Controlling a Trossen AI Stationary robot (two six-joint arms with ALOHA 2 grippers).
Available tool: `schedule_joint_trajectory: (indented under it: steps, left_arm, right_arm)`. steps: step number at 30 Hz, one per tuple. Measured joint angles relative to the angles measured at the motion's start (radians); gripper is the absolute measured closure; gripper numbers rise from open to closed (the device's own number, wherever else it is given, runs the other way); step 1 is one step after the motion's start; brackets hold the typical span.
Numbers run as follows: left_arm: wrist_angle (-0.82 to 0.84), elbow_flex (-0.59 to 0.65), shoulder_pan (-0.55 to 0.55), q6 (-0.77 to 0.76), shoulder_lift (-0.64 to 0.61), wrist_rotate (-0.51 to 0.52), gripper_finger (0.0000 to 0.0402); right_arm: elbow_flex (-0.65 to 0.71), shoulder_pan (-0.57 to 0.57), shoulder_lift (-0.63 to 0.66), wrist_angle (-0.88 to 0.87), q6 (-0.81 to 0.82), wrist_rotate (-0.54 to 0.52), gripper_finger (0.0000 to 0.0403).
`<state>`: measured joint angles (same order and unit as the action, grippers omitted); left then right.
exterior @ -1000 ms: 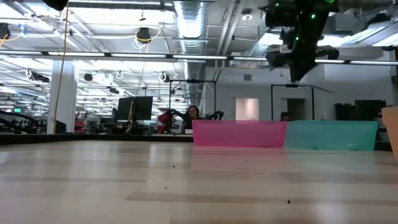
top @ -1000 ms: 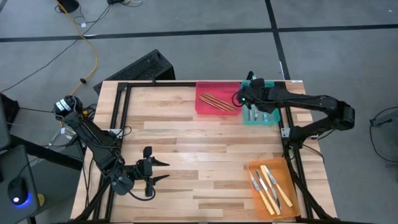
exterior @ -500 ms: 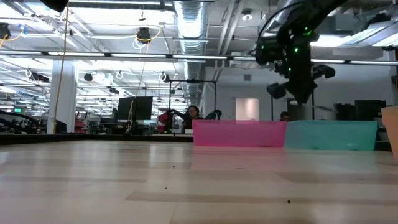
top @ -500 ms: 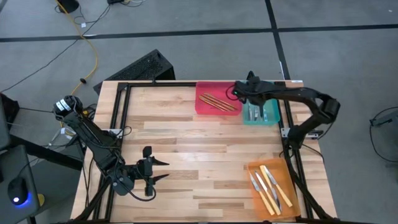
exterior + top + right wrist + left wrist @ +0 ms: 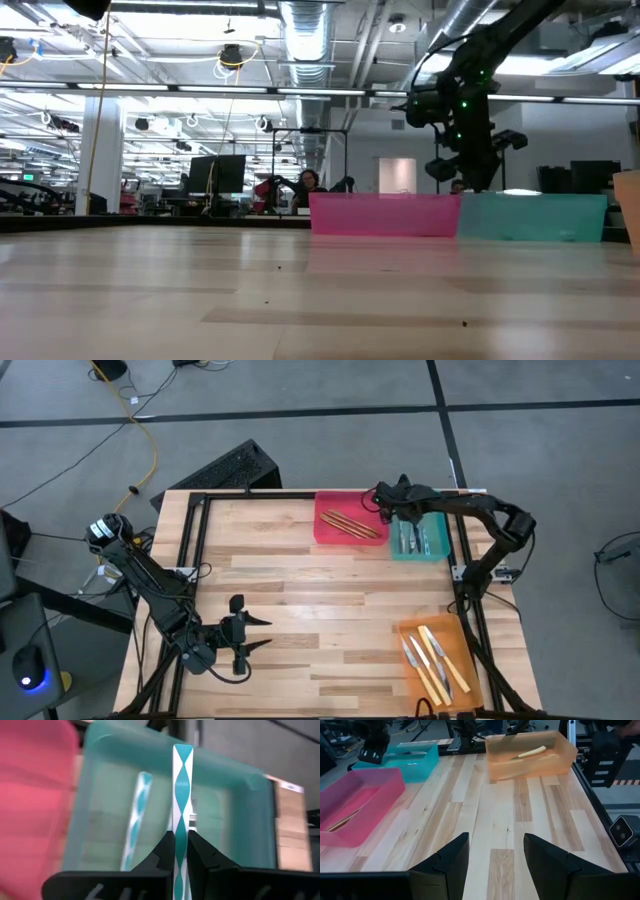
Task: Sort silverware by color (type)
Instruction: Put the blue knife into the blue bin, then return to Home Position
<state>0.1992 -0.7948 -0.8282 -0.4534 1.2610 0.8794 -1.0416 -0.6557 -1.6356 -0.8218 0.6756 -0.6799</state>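
over the far right corner of the table, the right gripper (image 5: 385, 495) has come down over the teal tray (image 5: 438, 547), beside the red tray (image 5: 325, 525); a second ago the arm reached straight across the tray, and now its elbow is folded back and the wrist sits lower in the low view. in the right wrist view its fingers (image 5: 161, 851) are pressed nearly together on a slim teal-and-white patterned piece (image 5: 181, 800), which stands straight up between them with the teal tray behind; another patterned piece (image 5: 136, 815) lies on the tray floor. so the piece is held, not yet dropped, and i judge this as the last carry of a light-blue utensil to its matching tray.

the rest looks sorted: wooden sticks (image 5: 347, 525) lie in the red tray, yellow-handled knives (image 5: 432, 656) in the orange tray (image 5: 467, 648), and the bare boards show no stray silverware.

the left gripper (image 5: 252, 634) waits at the near left of the table, its fingers (image 5: 447, 862) partly open and holding nothing.
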Motion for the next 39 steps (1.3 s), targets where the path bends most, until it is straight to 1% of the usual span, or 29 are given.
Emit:
schedule_joint_trajectory:
  steps: [3,6,11,15,20,25,28,31,34,36,39]
  left_arm:
    - [-0.001,0.000,0.010,0.000,0.000,0.000,0.0229]
    - [-0.001,0.000,0.024,0.000,0.000,0.000,0.0229]
    - [-0.001,0.000,0.045,0.000,0.000,-0.009,0.0229]
    - [-0.004,0.000,0.047,-0.001,0.000,-0.011,0.0229]
    - [-0.004,0.000,0.040,0.043,-0.022,0.020,0.0229]
    - [0.002,0.000,0.025,0.117,-0.146,0.099,0.0229]
    - [0.007,0.022,0.025,0.159,-0.246,0.117,0.0229]
    - [-0.010,0.100,0.027,0.166,-0.365,0.103,0.0229]
    - [-0.076,0.213,0.027,0.153,-0.497,0.055,0.0229]
    - [-0.140,0.298,0.027,0.143,-0.582,0.015,0.0229]
    - [-0.288,0.409,0.027,0.138,-0.698,-0.012,0.0229]
  right_arm:
    - [0.000,-0.025,0.000,0.024,-0.043,0.060,0.0359]
    - [0.000,-0.039,0.000,0.019,-0.033,0.074,0.0344]
    - [0.000,-0.041,0.000,0.029,-0.069,0.083,0.0302]
    - [0.000,-0.041,0.000,0.038,-0.113,0.127,0.0268]
    - [-0.033,-0.043,0.000,0.023,-0.163,0.171,0.0241]
    - [-0.129,0.002,0.015,0.003,-0.239,0.187,0.0238]
    - [-0.181,0.045,0.061,0.047,-0.289,0.198,0.0241]
    - [-0.208,0.088,0.128,0.139,-0.343,0.255,0.0243]
    - [-0.202,0.143,0.220,0.286,-0.406,0.389,0.0243]
    - [-0.184,0.194,0.279,0.389,-0.429,0.472,0.0243]
    - [-0.158,0.285,0.342,0.496,-0.434,0.516,0.0243]
